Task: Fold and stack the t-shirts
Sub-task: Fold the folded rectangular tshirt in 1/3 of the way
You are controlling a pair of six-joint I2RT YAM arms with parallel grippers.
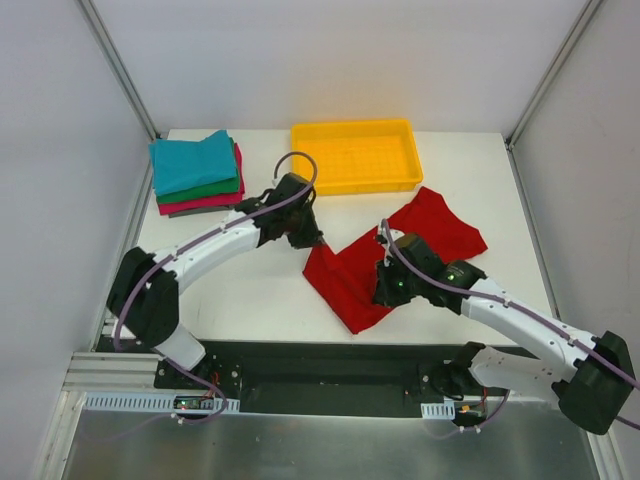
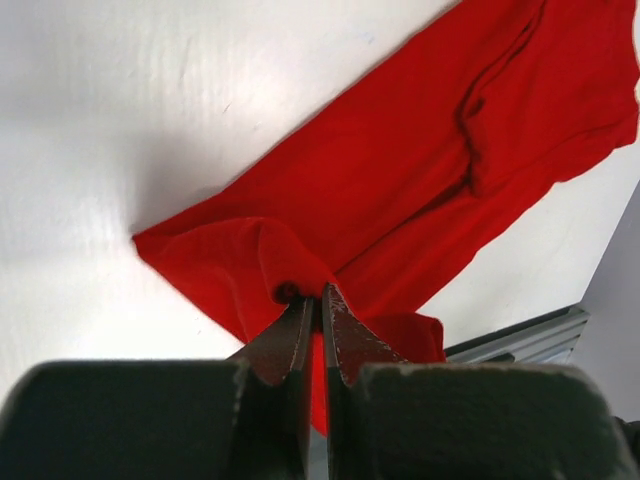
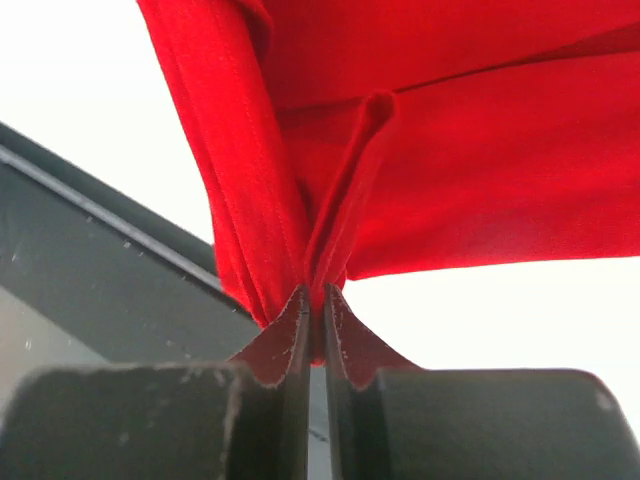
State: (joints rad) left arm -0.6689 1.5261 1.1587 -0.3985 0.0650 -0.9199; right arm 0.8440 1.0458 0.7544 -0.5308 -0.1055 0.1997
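Right gripper (image 3: 314, 296) clamped on a bunched fold of the red t-shirt (image 1: 345, 285); left gripper (image 2: 320, 296) pinched shut on its left corner. Shirt lies partly spread mid-table (image 1: 250, 300), near the yellow tray (image 1: 350, 185) — folded stack (image 1: 196, 172) of teal, green and pink-red shirts sits at the far-left corner.

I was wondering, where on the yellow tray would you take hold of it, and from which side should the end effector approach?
I would grip the yellow tray by its near long wall, coming straight down from above with one finger inside and one outside. It sits flat and open-topped, its thin upright rim is bare, and that wall looks the closest to reach.
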